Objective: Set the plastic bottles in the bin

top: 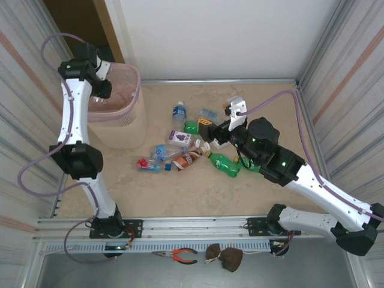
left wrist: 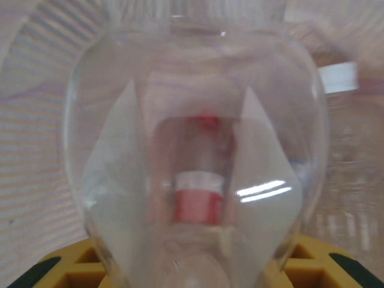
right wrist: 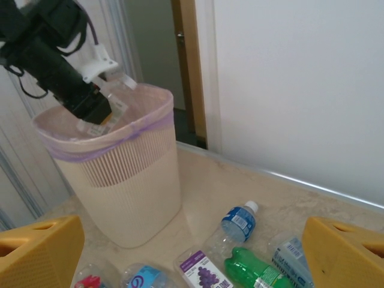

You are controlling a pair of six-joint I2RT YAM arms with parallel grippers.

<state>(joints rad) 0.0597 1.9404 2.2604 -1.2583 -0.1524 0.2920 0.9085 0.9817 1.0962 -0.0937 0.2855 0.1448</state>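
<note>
The left gripper (right wrist: 101, 117) is clamped on a clear bottle (left wrist: 192, 150) and hangs over the mouth of the bin (right wrist: 126, 186), which stands at the far left of the table. From the left wrist, the bottle's long axis appears to run out along the fingers and down into the bin, with bottles already lying at the bottom, one with a red label (left wrist: 197, 204). As I read it, the bottle is right above the opening, so letting go should drop it inside.

The right gripper (right wrist: 191, 249) is spread wide with nothing in it, and it hovers over the loose bottles in the middle of the table. These lie directly below it and well to the right of the bin, so the right arm is much the nearer one for them.

- The green bottle (top: 225, 164) lies flat on the near side of the pile, its long axis slanting from far left to near right.
- The brownish bottle (top: 189, 159) lies just left of it, slanting the other way.
- The white-capped bottle with a blue label (right wrist: 239, 221) lies farthest back, cap pointing away from the arms.
- A purple label (right wrist: 204, 273) shows a bunch of grapes.

Little of the writing on the labels can be read at this size.
</note>
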